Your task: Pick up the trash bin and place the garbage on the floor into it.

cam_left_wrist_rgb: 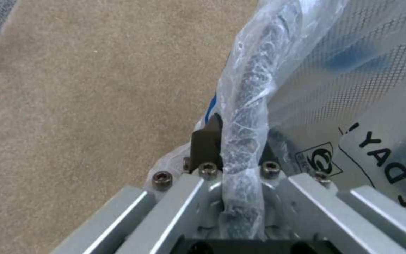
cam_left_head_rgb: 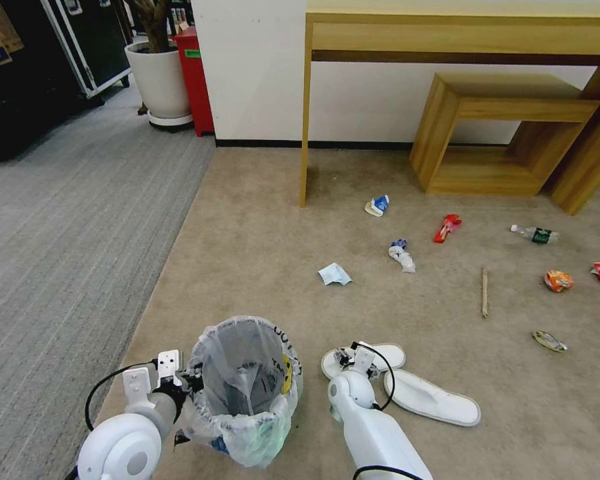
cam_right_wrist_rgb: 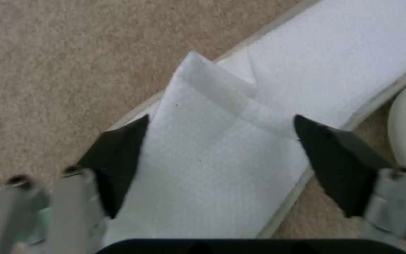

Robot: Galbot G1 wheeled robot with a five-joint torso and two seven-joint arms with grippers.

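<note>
The trash bin point(cam_left_head_rgb: 247, 390) stands on the beige floor point(cam_left_head_rgb: 260, 220), lined with a crinkly whitish bag. My left gripper point(cam_left_head_rgb: 192, 380) is shut on its bagged rim point(cam_left_wrist_rgb: 247, 106), one dark finger point(cam_left_wrist_rgb: 207, 141) outside the wall. My right gripper point(cam_left_head_rgb: 352, 360) is low over the nearer white slipper point(cam_left_head_rgb: 380, 355), open, its fingertips point(cam_right_wrist_rgb: 132, 134) on either side of the slipper's upper band point(cam_right_wrist_rgb: 212, 158). The second slipper point(cam_left_head_rgb: 433, 398) lies beside it. More garbage lies farther off: a pale blue mask point(cam_left_head_rgb: 334, 274), a red wrapper point(cam_left_head_rgb: 448, 227), a bottle point(cam_left_head_rgb: 537, 234) and a wooden stick point(cam_left_head_rgb: 485, 292).
A wooden desk point(cam_left_head_rgb: 447, 33) and a low wooden bench point(cam_left_head_rgb: 500, 127) stand against the far wall. Grey ribbed carpet point(cam_left_head_rgb: 67, 233) runs along the left, with a white plant pot point(cam_left_head_rgb: 159, 80) and a red box point(cam_left_head_rgb: 197, 80) beyond. An orange wrapper point(cam_left_head_rgb: 558, 281) lies far right.
</note>
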